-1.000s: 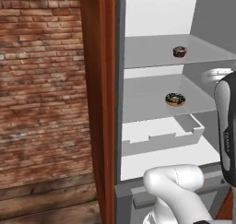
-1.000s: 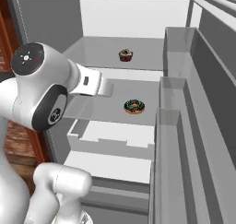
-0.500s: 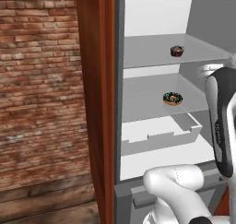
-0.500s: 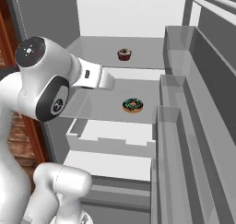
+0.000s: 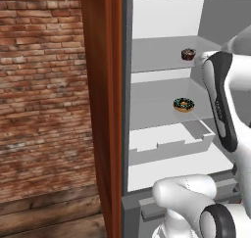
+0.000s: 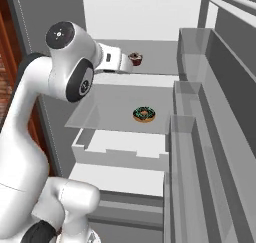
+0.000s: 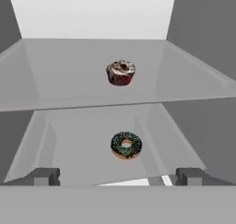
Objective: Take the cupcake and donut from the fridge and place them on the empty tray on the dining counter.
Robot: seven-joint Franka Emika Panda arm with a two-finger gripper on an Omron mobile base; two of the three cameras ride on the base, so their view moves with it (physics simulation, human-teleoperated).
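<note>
Gripper spread wide, empty, aimed into open fridge. Cupcake on upper shelf ahead, well apart. Donut on shelf below. Step: approach for first pick. Next likely: advance, straddle cupcake, close.

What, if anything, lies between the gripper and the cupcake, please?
Nothing: in the hand view, bare shelf stretches from the open gripper to the cupcake; the donut sits one shelf below.

Cupcake on fridge shelf above donut's shelf
</note>
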